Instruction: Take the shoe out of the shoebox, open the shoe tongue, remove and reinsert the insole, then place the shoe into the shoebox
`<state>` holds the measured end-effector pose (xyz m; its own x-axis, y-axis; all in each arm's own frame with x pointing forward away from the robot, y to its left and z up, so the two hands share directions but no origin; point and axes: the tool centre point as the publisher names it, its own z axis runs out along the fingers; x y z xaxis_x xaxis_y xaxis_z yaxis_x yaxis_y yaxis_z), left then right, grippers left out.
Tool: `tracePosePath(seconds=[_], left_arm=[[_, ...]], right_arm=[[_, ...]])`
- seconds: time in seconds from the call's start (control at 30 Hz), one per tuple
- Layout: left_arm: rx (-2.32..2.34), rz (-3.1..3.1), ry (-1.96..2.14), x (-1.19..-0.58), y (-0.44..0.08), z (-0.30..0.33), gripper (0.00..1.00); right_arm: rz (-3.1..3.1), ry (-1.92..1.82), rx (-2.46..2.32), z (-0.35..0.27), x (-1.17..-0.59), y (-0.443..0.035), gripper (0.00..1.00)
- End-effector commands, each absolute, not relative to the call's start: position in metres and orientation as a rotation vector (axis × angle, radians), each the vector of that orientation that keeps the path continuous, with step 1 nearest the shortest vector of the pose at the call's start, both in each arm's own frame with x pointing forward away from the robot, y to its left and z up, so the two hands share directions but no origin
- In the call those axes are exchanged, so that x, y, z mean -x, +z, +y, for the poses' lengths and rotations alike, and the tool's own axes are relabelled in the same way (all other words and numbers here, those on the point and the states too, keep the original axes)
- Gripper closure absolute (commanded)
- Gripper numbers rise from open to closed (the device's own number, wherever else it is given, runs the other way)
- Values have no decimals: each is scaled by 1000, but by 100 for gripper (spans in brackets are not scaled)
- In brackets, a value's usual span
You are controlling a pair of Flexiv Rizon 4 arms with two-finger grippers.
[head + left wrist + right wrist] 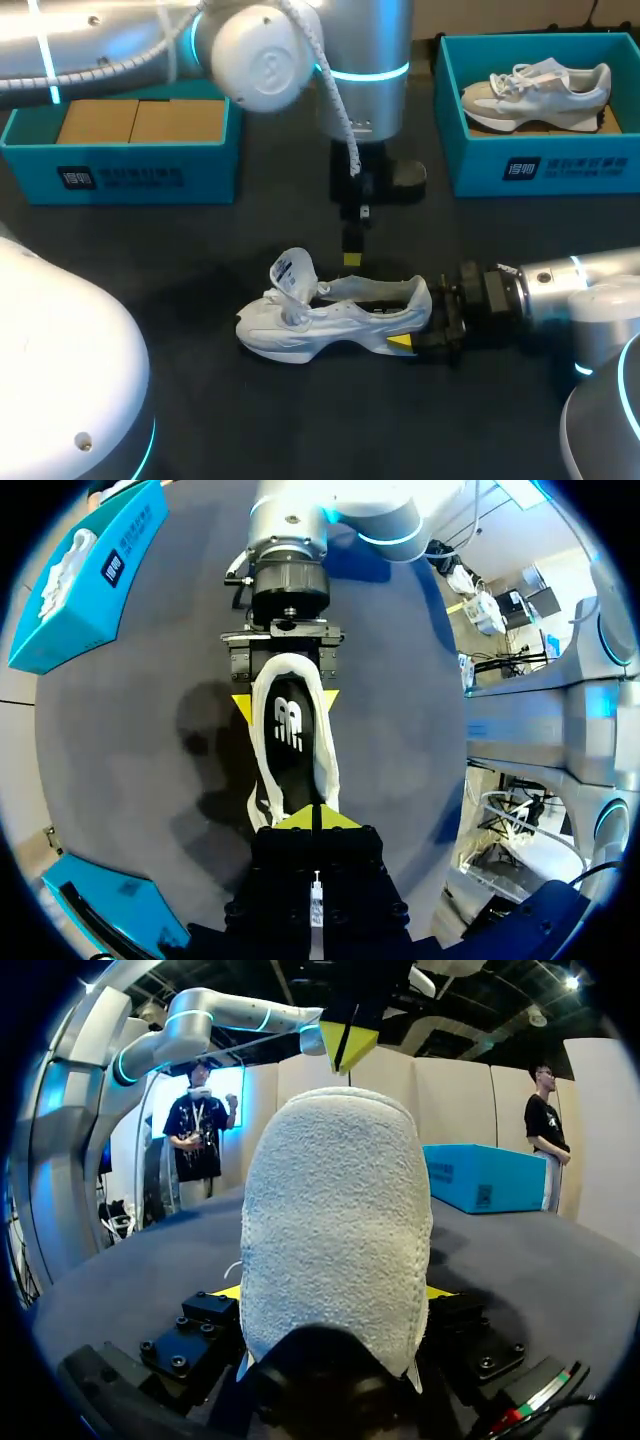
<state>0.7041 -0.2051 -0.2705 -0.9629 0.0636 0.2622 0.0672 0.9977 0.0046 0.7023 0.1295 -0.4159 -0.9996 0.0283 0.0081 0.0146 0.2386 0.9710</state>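
Dark counter [200,420] carries everything. The right jaws pinch the heel of the white shoe [330,318] from both sides; one yellow tip [400,342] shows against the near side of the sole. In the right wrist view the grey heel [335,1220] fills the gap between them.

The shoe lies upright near the middle of the counter, toe to the left and heel to the right. Its tongue [292,272] is lifted up and forward. Inside lies the black insole [290,725].

The left jaws are pressed together on nothing, their yellow tips [300,820] meeting along a thin seam. They hang point-down over the far side of the shoe's middle, apart from it.

The right arm [560,285] comes in low from the right; the left arm [365,60] drops from the far left.

Far left stands a teal shoebox [120,175] with cardboard [140,120] in it. Far right, a second teal box [540,165] holds another pale shoe [535,92]. Both are well apart from the held shoe.
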Motion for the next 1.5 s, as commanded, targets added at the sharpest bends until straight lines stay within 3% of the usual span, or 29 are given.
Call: tracePosePath(seconds=[0.03,0.27,0.63,1.1,1.5], left_arm=[[97,-2872,-33,-706,-272,-208,100],[135,-2889,-14,-708,-275,-214,100],[265,-2895,-55,-707,-326,-232,100],[273,-2878,-64,-682,-374,-225,100],[209,-2812,-48,-675,-385,-207,100]], right_arm=[[2472,1926,-42,130,-703,-417,100],[2472,1926,-42,130,-703,-417,100],[2472,1926,-42,130,-703,-417,100],[2472,1926,-42,130,-703,-417,100],[2472,1926,-42,130,-703,-417,100]])
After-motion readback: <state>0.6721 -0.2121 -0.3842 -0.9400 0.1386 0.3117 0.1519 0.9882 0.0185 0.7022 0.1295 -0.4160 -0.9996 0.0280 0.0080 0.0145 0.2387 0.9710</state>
